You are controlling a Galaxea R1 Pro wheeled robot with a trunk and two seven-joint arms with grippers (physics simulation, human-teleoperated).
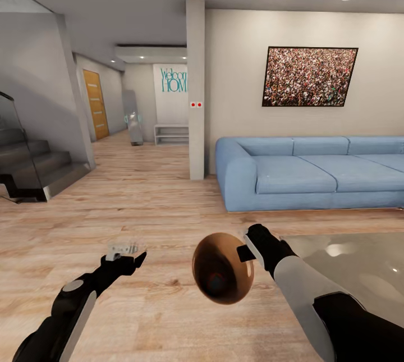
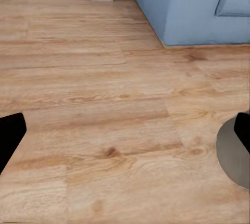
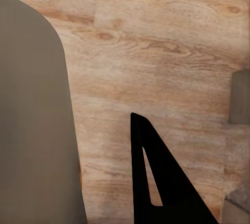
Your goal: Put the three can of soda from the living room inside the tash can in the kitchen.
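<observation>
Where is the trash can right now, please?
In the head view, the trash can is held by the right gripper above the wood floor, before the blue sofa.

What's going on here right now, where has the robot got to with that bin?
The robot is in the living room, facing the blue sofa across the wood floor. Its right gripper holds the bin by the rim, tipped so its coppery inside faces the camera; something small and dark lies inside, too unclear to name. The left gripper is open and empty. A glossy table sits at the right. The stairs are at the far left.
</observation>
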